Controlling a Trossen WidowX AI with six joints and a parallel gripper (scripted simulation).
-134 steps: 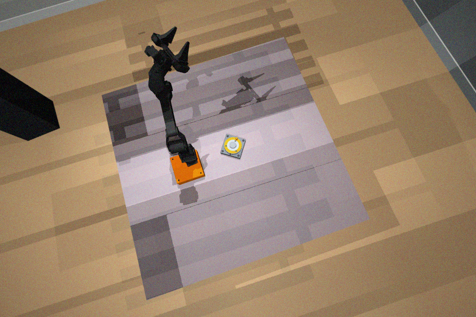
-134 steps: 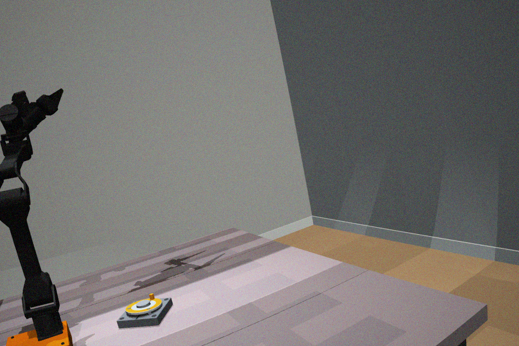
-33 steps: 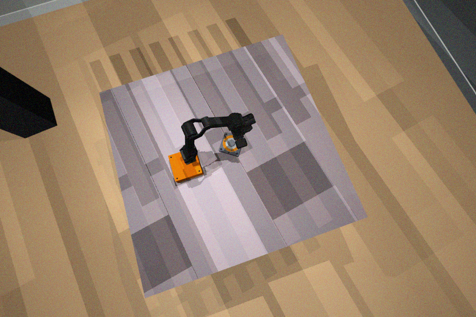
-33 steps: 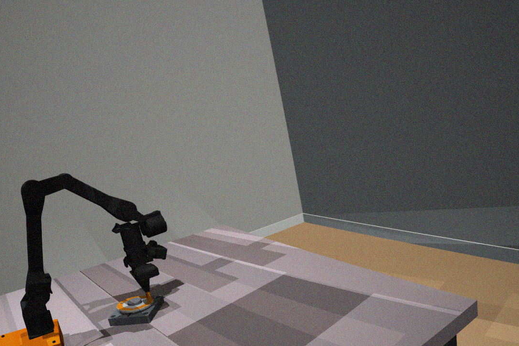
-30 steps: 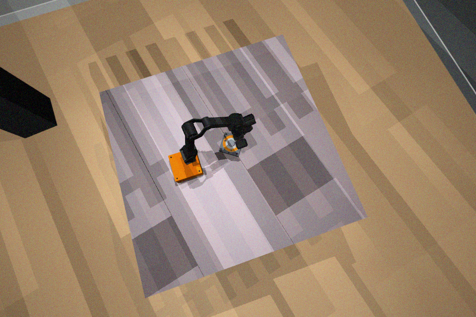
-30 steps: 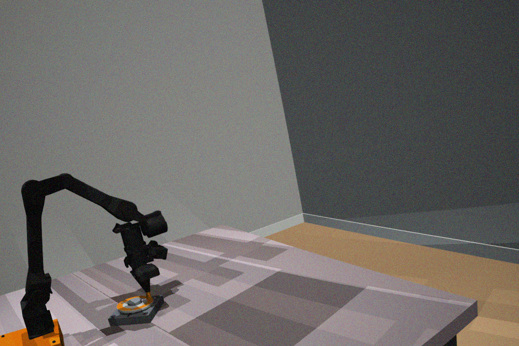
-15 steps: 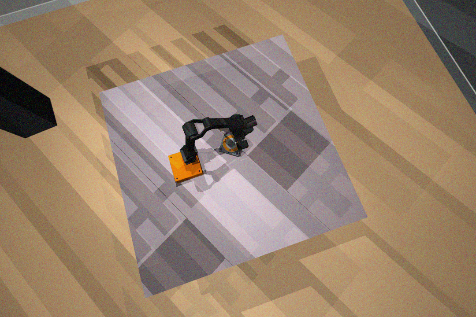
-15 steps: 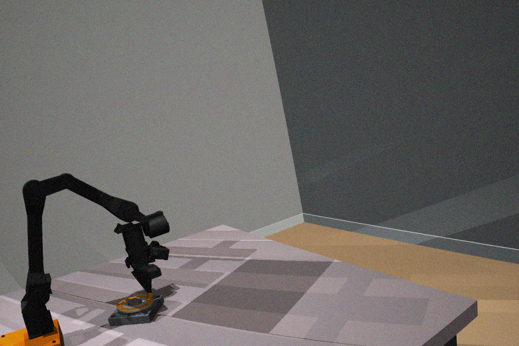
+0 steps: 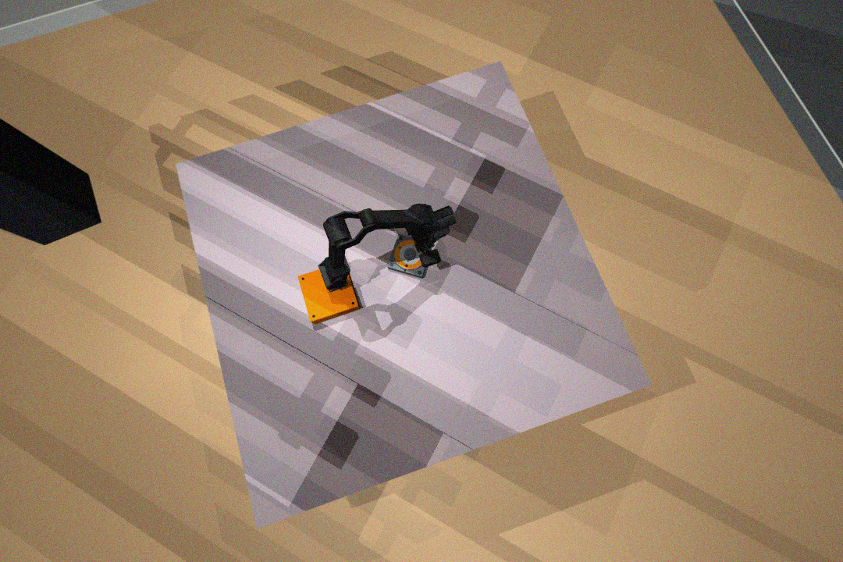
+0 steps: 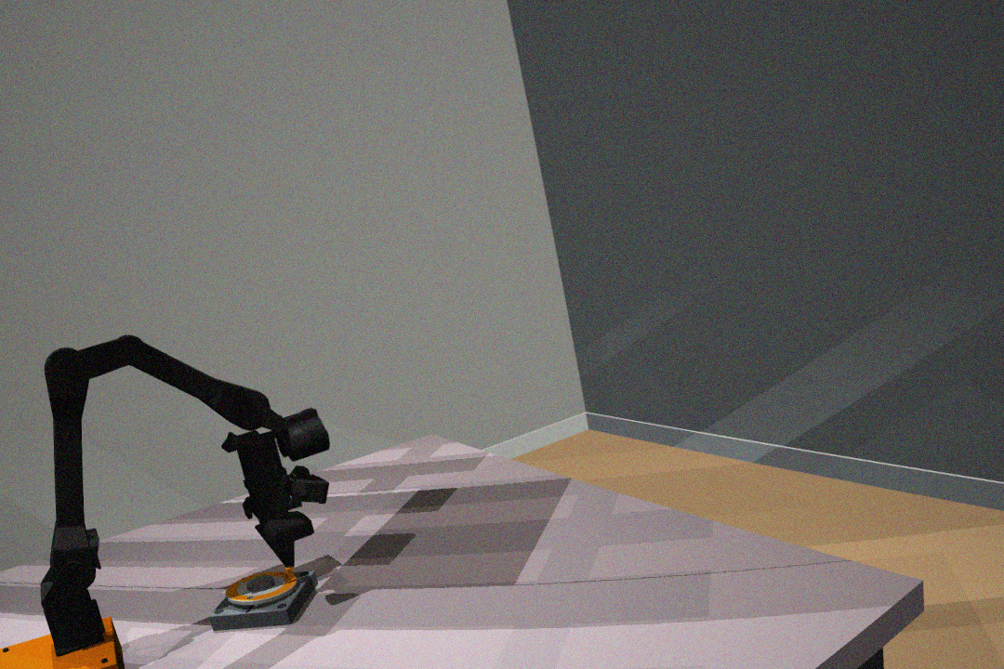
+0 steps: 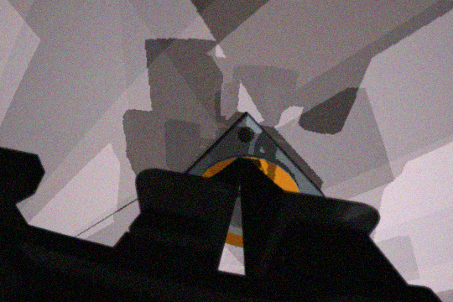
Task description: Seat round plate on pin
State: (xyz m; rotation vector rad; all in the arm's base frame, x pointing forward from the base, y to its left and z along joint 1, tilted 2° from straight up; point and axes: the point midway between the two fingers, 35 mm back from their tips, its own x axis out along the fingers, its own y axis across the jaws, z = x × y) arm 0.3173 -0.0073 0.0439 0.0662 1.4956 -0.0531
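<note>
I had the black parallel-jaw gripper (image 10: 287,561) clenched on nothing, its 2 fingers pressed together and pointing down at the far edge of the round orange plate (image 10: 260,587). That plate sat on the square dark-grey base (image 10: 262,609), near the arm's orange mounting block (image 9: 329,297) on the grey table (image 10: 598,583).

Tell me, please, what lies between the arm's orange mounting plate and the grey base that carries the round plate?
Only the grey-banded table top, crossed by shadows, lies between the orange mounting plate and the grey base; the top view shows this.
</note>
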